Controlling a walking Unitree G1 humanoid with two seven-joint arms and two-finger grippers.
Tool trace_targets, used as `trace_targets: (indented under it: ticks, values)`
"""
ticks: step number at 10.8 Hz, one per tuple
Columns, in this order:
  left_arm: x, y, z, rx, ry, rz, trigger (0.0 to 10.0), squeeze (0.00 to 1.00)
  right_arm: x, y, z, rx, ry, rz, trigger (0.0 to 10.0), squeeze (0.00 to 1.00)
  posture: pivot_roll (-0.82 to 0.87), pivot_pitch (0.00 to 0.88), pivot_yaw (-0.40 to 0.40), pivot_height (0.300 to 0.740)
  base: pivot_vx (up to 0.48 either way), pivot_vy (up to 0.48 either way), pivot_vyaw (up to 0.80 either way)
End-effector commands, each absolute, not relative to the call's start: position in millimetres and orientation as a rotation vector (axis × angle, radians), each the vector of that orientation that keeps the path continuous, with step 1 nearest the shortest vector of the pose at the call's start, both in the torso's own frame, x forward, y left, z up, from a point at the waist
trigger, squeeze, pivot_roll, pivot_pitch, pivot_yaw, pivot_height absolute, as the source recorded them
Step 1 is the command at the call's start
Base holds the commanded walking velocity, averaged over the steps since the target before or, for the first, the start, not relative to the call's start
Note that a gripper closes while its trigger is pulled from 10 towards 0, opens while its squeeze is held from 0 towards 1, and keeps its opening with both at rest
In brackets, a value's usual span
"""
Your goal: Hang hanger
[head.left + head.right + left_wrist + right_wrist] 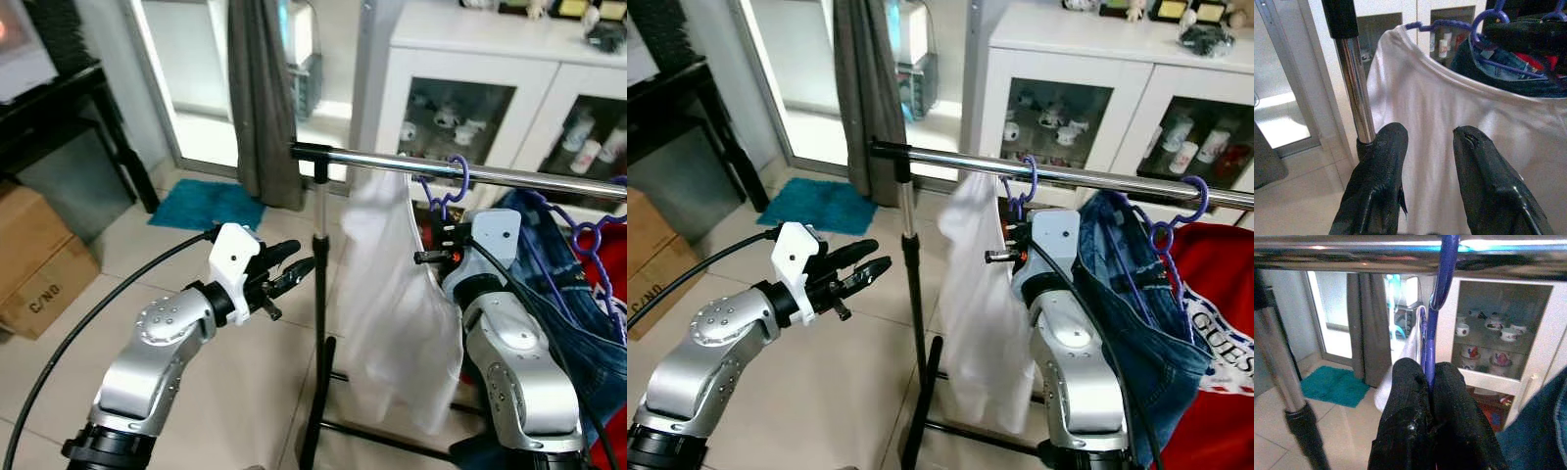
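Now the right claw [1431, 382] pinches the purple hanger [1436, 308] by its neck, pressed together just under the rail [470, 173]. Above the claw the hook loops over the rail, its stem running upright; the white shirt [392, 294] hangs below. Beside the pole [1354, 93], the left claw [1427, 147] stands spread, facing the shirt.

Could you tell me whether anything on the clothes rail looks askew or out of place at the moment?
Nothing stands out. The purple hanger with the white shirt is hooked over the rail, and the right end effector grips its neck. The left end effector is open beside the shirt.
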State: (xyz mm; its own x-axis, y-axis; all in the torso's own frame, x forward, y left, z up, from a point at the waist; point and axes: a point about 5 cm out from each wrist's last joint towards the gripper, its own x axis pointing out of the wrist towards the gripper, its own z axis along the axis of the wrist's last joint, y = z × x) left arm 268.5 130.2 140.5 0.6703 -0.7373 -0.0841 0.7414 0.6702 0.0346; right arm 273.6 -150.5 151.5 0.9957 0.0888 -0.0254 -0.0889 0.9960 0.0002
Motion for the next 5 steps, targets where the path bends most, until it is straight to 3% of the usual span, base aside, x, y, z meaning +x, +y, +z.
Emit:
trace_targets:
  ticks: [1,5]
  values:
    - [271,129,144,0.047,0.059,-0.861,10.0,0.00,278,-147,166,-0.019,-0.030,0.102,10.0,0.00,-0.11,0.000,0.019,0.740,0.000,0.000,0.00]
    - [275,118,157,0.009,0.034,-1.030,10.0,0.00,322,-141,166,-0.120,0.092,0.107,10.0,0.00,-0.12,0.000,0.018,0.740,0.000,0.000,0.00]
